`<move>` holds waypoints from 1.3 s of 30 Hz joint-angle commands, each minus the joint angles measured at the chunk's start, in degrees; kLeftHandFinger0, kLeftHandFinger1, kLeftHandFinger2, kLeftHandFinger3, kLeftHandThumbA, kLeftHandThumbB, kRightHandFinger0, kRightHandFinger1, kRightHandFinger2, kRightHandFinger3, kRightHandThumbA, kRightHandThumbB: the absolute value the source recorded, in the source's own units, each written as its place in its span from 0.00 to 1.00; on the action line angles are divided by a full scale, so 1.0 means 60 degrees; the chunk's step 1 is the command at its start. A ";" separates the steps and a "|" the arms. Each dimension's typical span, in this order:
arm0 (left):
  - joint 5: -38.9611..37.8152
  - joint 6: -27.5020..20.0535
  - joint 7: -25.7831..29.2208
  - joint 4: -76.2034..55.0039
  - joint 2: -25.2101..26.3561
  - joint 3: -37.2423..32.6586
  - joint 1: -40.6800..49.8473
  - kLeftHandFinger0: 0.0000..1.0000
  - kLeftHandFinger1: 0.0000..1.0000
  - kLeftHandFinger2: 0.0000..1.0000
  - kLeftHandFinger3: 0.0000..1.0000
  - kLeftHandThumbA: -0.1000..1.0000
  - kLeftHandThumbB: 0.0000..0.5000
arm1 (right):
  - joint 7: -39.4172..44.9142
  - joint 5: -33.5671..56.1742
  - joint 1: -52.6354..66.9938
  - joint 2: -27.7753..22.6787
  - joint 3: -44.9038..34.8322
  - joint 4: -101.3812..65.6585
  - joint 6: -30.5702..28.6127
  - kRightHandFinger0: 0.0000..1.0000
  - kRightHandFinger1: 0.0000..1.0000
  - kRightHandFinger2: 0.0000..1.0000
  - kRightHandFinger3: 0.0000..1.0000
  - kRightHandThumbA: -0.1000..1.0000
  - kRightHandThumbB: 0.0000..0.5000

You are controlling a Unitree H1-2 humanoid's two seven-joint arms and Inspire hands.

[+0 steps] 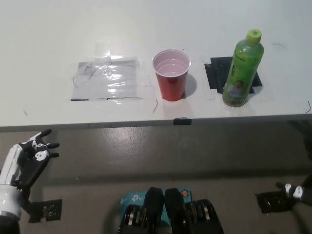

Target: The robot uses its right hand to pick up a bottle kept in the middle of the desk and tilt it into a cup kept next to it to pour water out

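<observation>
1. Nearest the camera, below the desk edge, the left hand [30,155] rests at the lower left with its fingers spread and nothing in it. It is well clear of the work and plays no part in the pour.
2. The right hand [294,191] shows only as a dark sliver at the lower right, low and well apart from the desk. So little of it is visible that I cannot tell how its fingers stand. My judgement is that the reach has begun.
3. The desk [44,58] is pale, and its front edge runs across the middle of the view. A hand rising from below could knock that edge if it comes up too close.
4. On the desk, a patch of clear tape [109,78] lies to the left, away from the action.
5. The cup [171,74] is red, upright and open-topped, near the front edge. It looks light, so a nudge from the bottle or the arm could tip it.
6. The bottle [242,68] stands upright just right of the cup, on a black tape mark [215,74]. It is green, tall and narrow, with a label and a green cap on top.
7. The tall shape could topple under a sideways bump, and with the cap seemingly on, tilting may pour nothing.
</observation>
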 commanded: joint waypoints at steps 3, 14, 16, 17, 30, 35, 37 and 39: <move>-0.0096 -0.0006 -0.0085 -0.0342 0.0067 -0.0087 0.0059 0.60 0.67 0.83 0.93 0.68 0.06 | -0.0088 -0.0348 -0.1755 -0.0543 -0.0230 0.0093 0.0964 1.00 1.00 1.00 1.00 0.95 0.55; -0.0054 -0.0069 -0.0101 -0.0328 0.0149 -0.0188 0.0117 0.57 0.66 0.82 0.93 0.73 0.00 | 0.0446 -0.1893 -0.4725 -0.0574 0.0909 0.1911 0.1840 1.00 1.00 1.00 1.00 1.00 1.00; -0.0062 -0.0003 -0.0102 -0.0386 0.0145 -0.0205 0.0119 0.57 0.66 0.82 0.93 0.74 0.05 | 0.0616 -0.2142 -0.5196 -0.0480 0.1118 0.2674 0.1840 1.00 1.00 1.00 1.00 1.00 1.00; -0.0054 0.0010 -0.0094 -0.0387 0.0144 -0.0213 0.0116 0.57 0.66 0.82 0.93 0.75 0.06 | 0.0742 -0.2252 -0.5432 -0.0426 0.1213 0.3072 0.1840 1.00 1.00 1.00 1.00 1.00 1.00; -0.0021 -0.0082 -0.0204 -0.0314 0.0201 -0.0303 0.0216 0.56 0.64 0.80 0.92 0.83 0.24 | 0.0270 -0.2316 -0.6895 0.1041 0.0962 0.6395 0.1840 1.00 1.00 1.00 1.00 1.00 1.00; -0.0002 -0.0141 -0.0179 -0.0296 0.0047 -0.0433 0.0347 0.54 0.62 0.77 0.90 0.85 0.25 | 0.0260 -0.2626 -0.7074 0.1068 0.1021 0.6740 0.1840 1.00 1.00 1.00 1.00 1.00 1.00; 0.0029 -0.0192 -0.0184 -0.0290 0.0048 -0.0472 0.0391 0.53 0.62 0.77 0.90 0.85 0.30 | 0.0228 -0.2705 -0.7113 0.1074 0.1062 0.6747 0.1840 1.00 1.00 1.00 1.00 1.00 1.00; 0.0066 -0.0287 -0.0246 -0.0291 0.0118 -0.0558 0.0418 0.53 0.61 0.77 0.89 0.88 0.32 | 0.0193 -0.2925 -0.7291 0.1107 0.1152 0.6812 0.1840 1.00 1.00 1.00 1.00 1.00 1.00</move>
